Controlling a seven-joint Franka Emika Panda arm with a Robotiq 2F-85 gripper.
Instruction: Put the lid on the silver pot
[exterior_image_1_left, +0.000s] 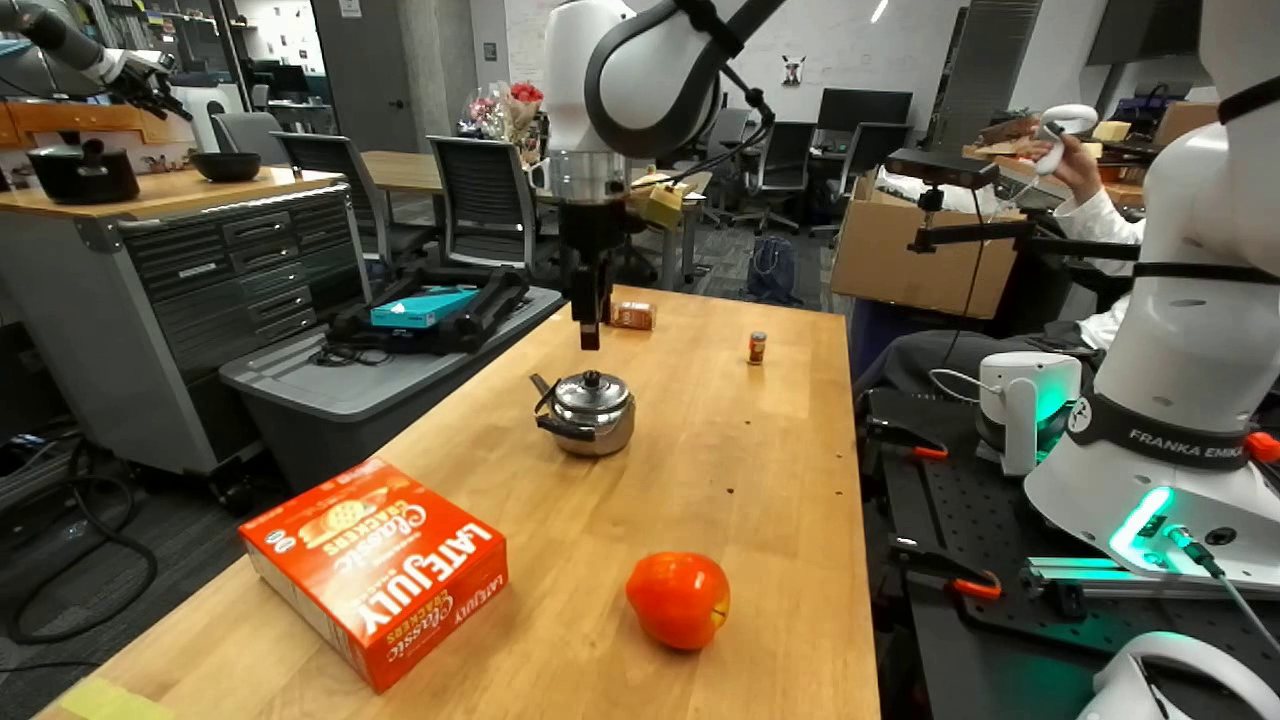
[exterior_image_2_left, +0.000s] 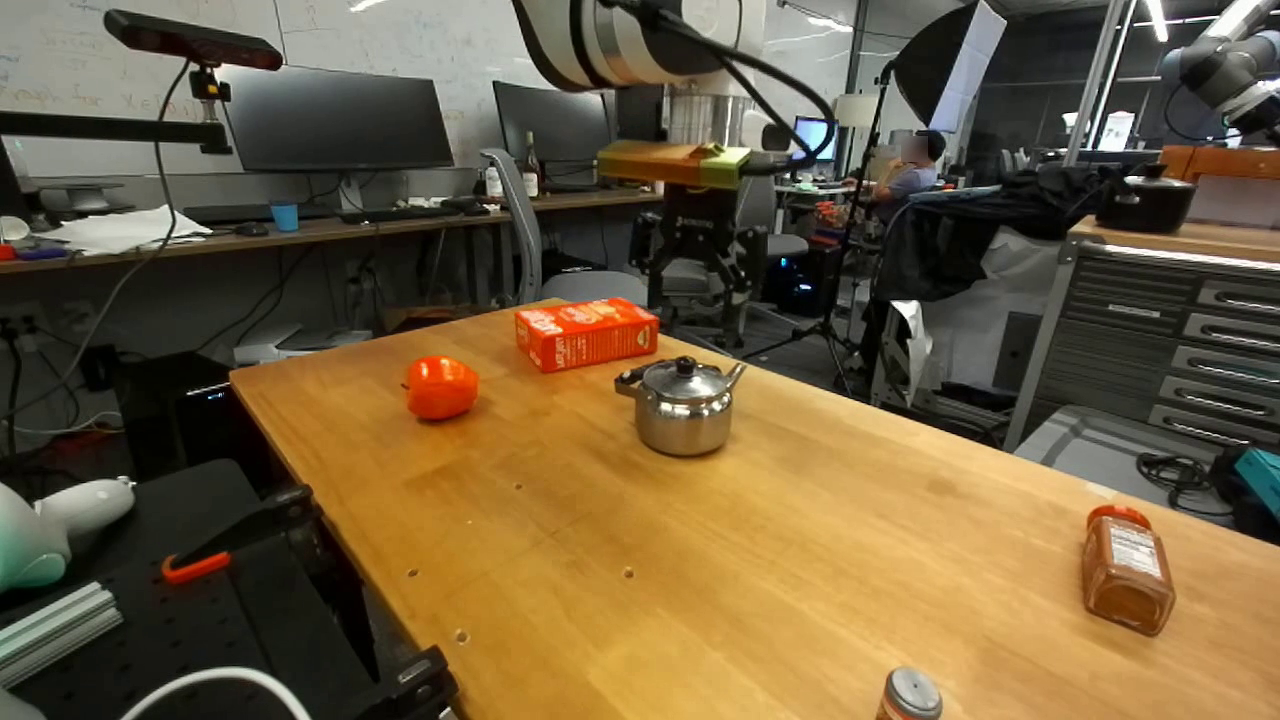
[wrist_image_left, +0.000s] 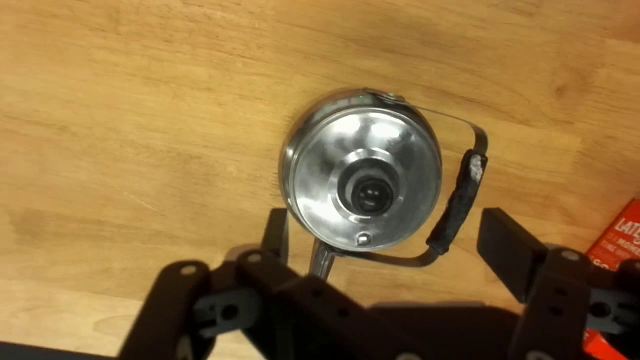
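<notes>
We see the lid (exterior_image_2_left: 688, 385) sitting on top of the silver pot (exterior_image_2_left: 684, 427), dark knob (wrist_image_left: 372, 195) up, level in both exterior views. Pot stands upright on the wooden desk (exterior_image_1_left: 760, 440), its dark-gripped handle (wrist_image_left: 459, 202) leaning out to one side, short spout (wrist_image_left: 321, 262) poking out. We have the claw (wrist_image_left: 390, 237) hanging above the pot, pointing down, not touching; fingers (wrist_image_left: 507, 255) spread wide, holding nothing, pot and lid showing between and beyond them in the wrist view. Also on the desk, we log a red-orange cracker box (exterior_image_1_left: 375, 570) lying flat and a round red-orange fruit (exterior_image_1_left: 680, 600), both apart from the pot. In an exterior view we get a spice jar (exterior_image_2_left: 1128, 570) on its side; in an exterior view, a small shaker (exterior_image_1_left: 757, 348) stands upright.
</notes>
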